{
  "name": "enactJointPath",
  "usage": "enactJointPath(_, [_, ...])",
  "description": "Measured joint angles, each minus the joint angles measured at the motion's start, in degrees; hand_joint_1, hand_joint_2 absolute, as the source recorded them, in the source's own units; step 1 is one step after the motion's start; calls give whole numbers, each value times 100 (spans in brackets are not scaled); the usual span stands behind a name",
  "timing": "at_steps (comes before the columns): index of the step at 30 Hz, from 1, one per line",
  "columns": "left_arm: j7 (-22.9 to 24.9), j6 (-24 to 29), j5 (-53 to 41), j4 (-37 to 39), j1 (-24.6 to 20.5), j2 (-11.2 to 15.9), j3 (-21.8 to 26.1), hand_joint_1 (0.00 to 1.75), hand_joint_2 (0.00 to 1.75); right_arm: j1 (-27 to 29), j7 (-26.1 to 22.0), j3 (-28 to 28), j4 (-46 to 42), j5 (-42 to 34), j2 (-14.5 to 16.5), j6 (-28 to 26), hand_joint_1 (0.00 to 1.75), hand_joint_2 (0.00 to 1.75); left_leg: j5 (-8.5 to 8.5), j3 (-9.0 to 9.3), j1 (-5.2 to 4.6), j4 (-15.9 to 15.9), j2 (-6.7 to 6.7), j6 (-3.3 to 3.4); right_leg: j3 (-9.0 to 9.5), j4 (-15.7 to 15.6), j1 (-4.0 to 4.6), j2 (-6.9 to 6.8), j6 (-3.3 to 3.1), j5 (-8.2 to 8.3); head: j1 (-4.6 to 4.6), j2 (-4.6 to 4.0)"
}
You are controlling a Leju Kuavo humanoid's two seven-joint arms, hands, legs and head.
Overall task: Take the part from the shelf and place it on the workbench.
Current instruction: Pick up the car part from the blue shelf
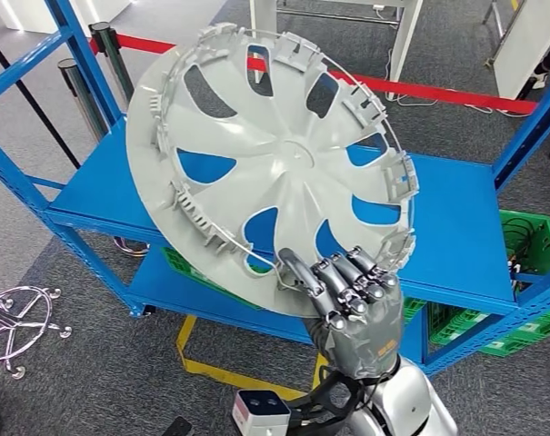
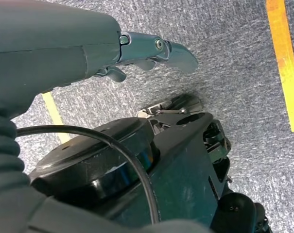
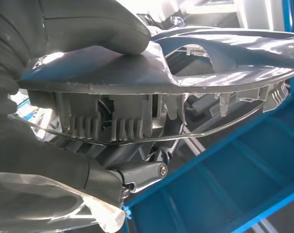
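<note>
A large grey wheel cover (image 1: 272,173) with spoke openings and a wire ring hangs tilted in the air above the blue shelf (image 1: 457,227), its inner side facing me. My right hand (image 1: 354,304) grips its lower rim, fingers curled over the edge. In the right wrist view the thumb (image 3: 101,29) presses on one face of the wheel cover (image 3: 218,58) and a finger (image 3: 141,172) holds the other side. My left hand (image 2: 112,48) hangs over grey carpet, fingers stretched out, holding nothing.
The shelf has blue uprights (image 1: 86,64) at left and right (image 1: 533,127), with a lower blue deck (image 1: 210,295). Green crates (image 1: 533,245) sit at the right. A red barrier tape (image 1: 450,91) runs behind. Yellow floor tape (image 1: 210,368) lies below, and a chrome stand (image 1: 18,322) is at the left.
</note>
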Motion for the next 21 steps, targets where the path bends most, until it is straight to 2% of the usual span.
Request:
enactJointPath(14, [68, 37, -84, 0, -19, -17, 0, 0, 175, 114, -230, -21, -194, -2, 2, 3, 175, 175, 0, -2, 0, 0, 0, 0, -1, 0, 0, 0, 0, 0, 0, 0])
enactJointPath(17, [83, 32, -135, 0, -28, -18, -5, 0, 175, 114, -487, -52, -194, 0, 0, 4, 175, 175, 0, -1, 0, 0, 0, 0, -1, 0, 0, 1, 0, 0, -1, 0])
enactJointPath(21, [108, 17, -204, 0, -38, -16, -20, 0, 175, 113, -1188, -255, -194, 1, 0, 4, 175, 175, 0, -1, 0, 0, 0, 0, 0, 0, 0, 0, 0, 0, -1, 0])
